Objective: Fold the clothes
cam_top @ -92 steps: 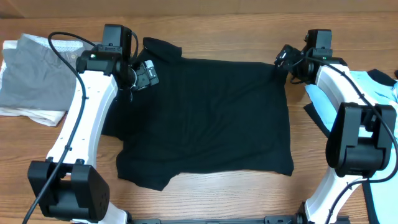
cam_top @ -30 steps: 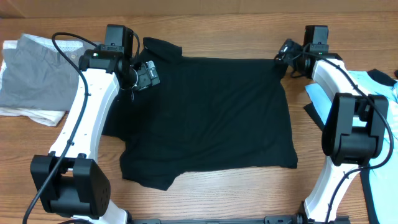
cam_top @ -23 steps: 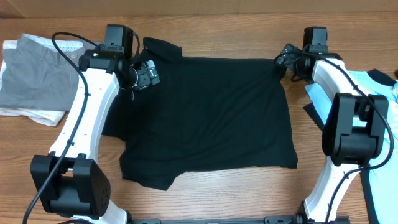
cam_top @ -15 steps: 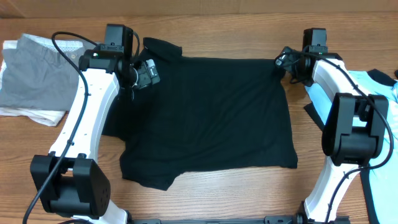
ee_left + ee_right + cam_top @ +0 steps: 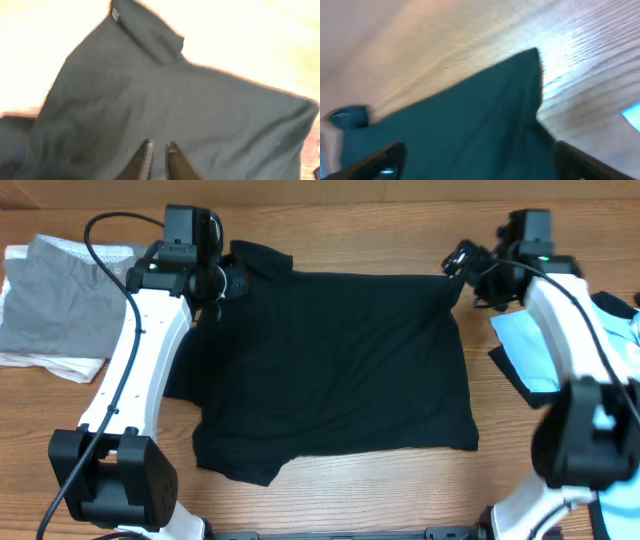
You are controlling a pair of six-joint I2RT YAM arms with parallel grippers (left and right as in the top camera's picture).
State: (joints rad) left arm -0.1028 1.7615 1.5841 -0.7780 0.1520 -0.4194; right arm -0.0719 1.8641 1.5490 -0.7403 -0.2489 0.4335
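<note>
A large black shirt (image 5: 330,370) lies spread flat on the wooden table (image 5: 330,230), one sleeve (image 5: 262,258) pointing to the far left. My left gripper (image 5: 226,281) is at the shirt's far left shoulder. In the left wrist view its fingertips (image 5: 145,145) stand almost together, empty in the air above the black shirt (image 5: 165,95). My right gripper (image 5: 464,266) is at the far right corner. The right wrist view shows it (image 5: 480,157) open wide, with the corner cloth (image 5: 470,120) lying between its fingers. A light blue shirt (image 5: 523,338) lies under the right arm.
A pile of grey and white garments (image 5: 50,305) sits at the far left of the table. The light blue shirt with black trim (image 5: 612,310) runs along the right edge. Both arm bases stand at the near edge.
My left gripper has closed from wide open in the air above the shirt's shoulder and shifted slightly toward the far edge. The right arm has swung outward to the right, its gripper staying at the corner.
</note>
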